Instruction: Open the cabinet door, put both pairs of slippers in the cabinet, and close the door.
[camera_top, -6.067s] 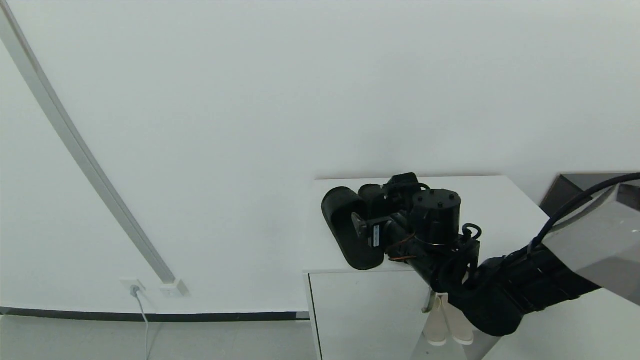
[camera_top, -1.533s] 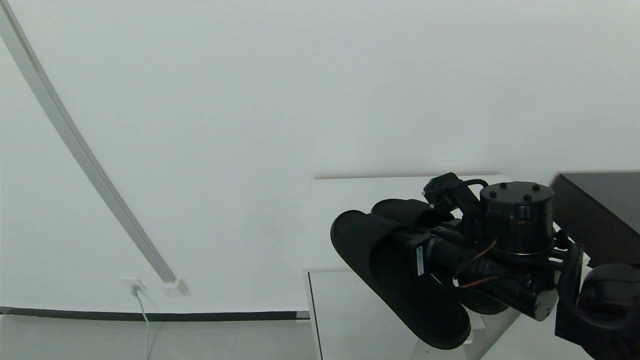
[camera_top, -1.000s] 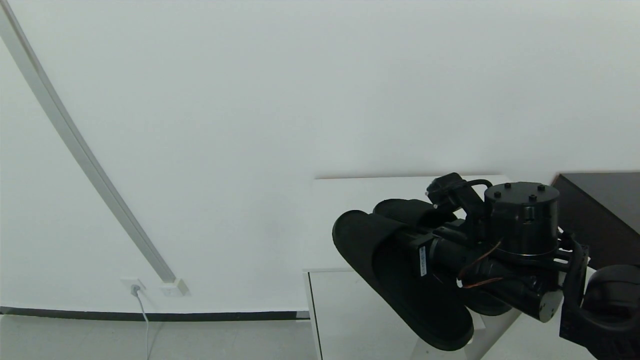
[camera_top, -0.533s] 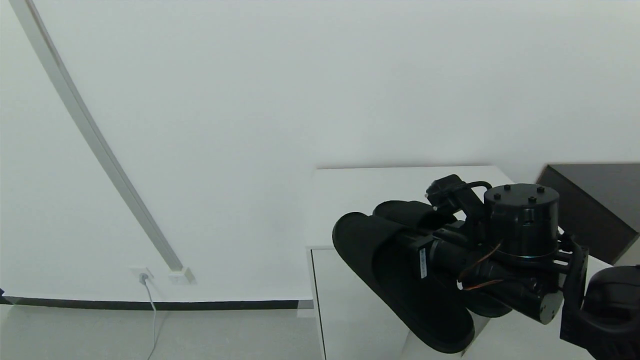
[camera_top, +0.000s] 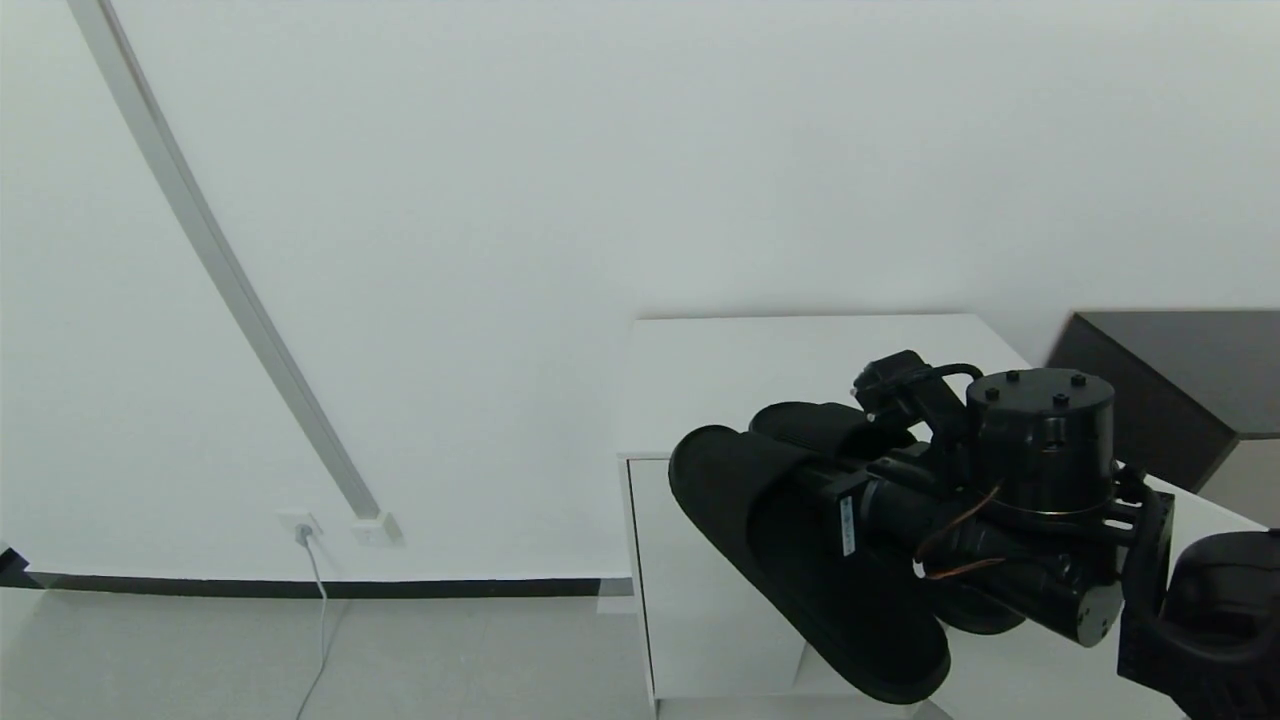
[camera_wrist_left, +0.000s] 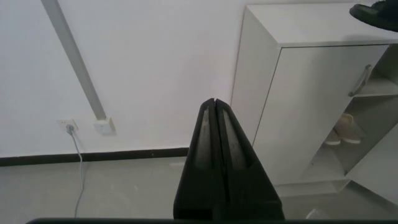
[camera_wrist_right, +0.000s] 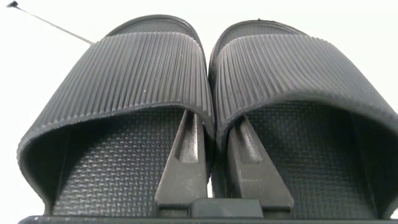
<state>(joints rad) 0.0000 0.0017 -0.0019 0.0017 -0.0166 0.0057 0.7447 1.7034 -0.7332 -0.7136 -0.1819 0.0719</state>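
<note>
My right gripper (camera_top: 838, 503) is shut on a pair of black slippers (camera_top: 800, 560), held in the air in front of the white cabinet (camera_top: 800, 360). In the right wrist view its fingers (camera_wrist_right: 186, 155) reach under the ribbed straps of the black slippers (camera_wrist_right: 143, 81) and pinch the two inner edges together. The cabinet door (camera_wrist_left: 311, 112) stands open, handle (camera_wrist_left: 360, 79) at its free edge. A light pair of slippers (camera_wrist_left: 345, 129) sits on a shelf inside. My left gripper (camera_wrist_left: 214, 118) is shut and empty, low, left of the cabinet.
A dark table (camera_top: 1180, 370) stands right of the cabinet. A slanted grey strip (camera_top: 220, 260) runs down the white wall to a socket with a cable (camera_top: 300, 528). Open grey floor (camera_top: 300, 650) lies left of the cabinet.
Since six seconds ago my right arm has lifted the black slippers off the cabinet top and drawn them nearer. In the last second the head camera shifted; the arm kept its pose.
</note>
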